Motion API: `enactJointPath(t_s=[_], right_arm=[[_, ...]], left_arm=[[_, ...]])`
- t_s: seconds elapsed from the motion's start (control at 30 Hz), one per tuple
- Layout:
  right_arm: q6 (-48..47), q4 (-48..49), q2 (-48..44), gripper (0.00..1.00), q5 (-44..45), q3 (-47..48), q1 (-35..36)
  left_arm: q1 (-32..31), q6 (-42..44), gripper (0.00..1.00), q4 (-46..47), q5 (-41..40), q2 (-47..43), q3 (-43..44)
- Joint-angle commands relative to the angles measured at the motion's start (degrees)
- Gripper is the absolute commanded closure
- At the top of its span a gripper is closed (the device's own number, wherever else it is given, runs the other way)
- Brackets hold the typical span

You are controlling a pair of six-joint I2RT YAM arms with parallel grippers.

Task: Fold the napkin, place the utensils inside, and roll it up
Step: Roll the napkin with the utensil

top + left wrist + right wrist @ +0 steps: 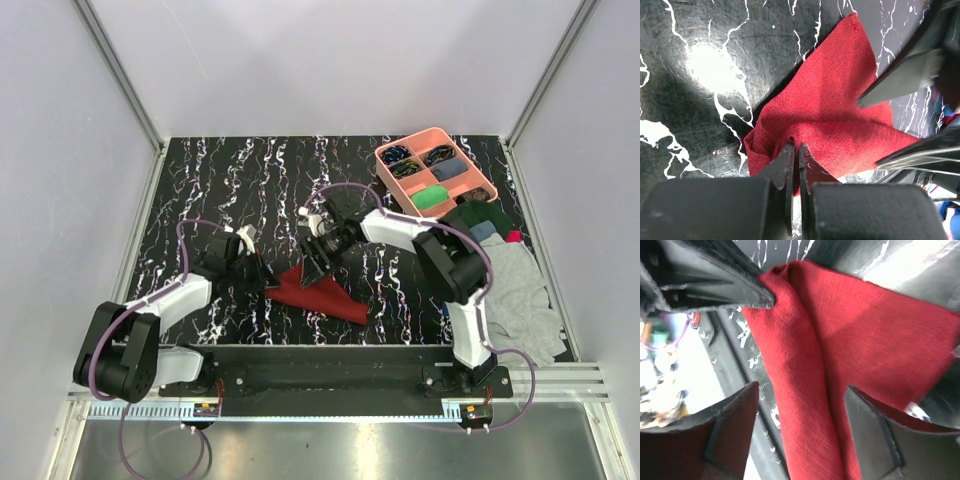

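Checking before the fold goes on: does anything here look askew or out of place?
The napkin is crumpled, not flat: a raised ridge runs between the fingers of the open right gripper, and the shut left gripper pinches a bunched fold at its edge. No utensils show in any view.

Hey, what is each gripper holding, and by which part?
The left gripper pinches the napkin by a bunched fold at its left end. The right gripper stands open astride it, holding nothing.
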Motion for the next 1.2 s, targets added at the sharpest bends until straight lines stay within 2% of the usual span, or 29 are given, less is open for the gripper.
enactJointPath(t_s=[0.0,0.17,0.2,0.3,0.5,0.7,0.8,0.93,1.17], right_arm=[[1.7,13.8,-11.2,0.21,9.7,-8.3,0.0],[-5.9,21.1,-22.3,0.14,21.7,-19.7,4.9],[-7.4,21.4,-24.1,0.13,26.6,-20.5,8.4],[-12.5,21.4,-25.2,0.12,35.5,-22.0,14.9],[-18.6,21.8,-21.9,0.11,47.2,-21.4,21.2],[-24.1,22.6,-19.6,0.11,53.0,-20.3,23.9],[-24.5,22.7,-21.1,0.1,52.2,-19.8,24.1],[-24.1,22.6,-23.1,0.0,53.4,-19.4,24.1],[-25.1,22.2,-23.1,0.0,54.1,-19.1,22.5]], left_arm=[[0.8,0.6,1.0,-3.5,-4.3,2.0,1.6],[3.0,0.9,1.0,-4.3,-3.5,4.1,2.6],[3.3,1.0,1.0,-4.3,-3.2,4.6,2.8],[4.0,1.3,1.0,-4.4,-2.0,6.4,3.8],[5.2,2.0,1.0,-5.2,-0.9,9.1,5.5],[5.6,2.7,1.0,-5.3,0.6,9.7,6.3],[5.6,3.1,1.0,-5.3,1.0,9.6,6.3],[5.4,3.8,1.0,-5.3,1.3,9.1,6.2],[3.9,4.7,1.0,-5.2,1.2,8.5,6.6]])
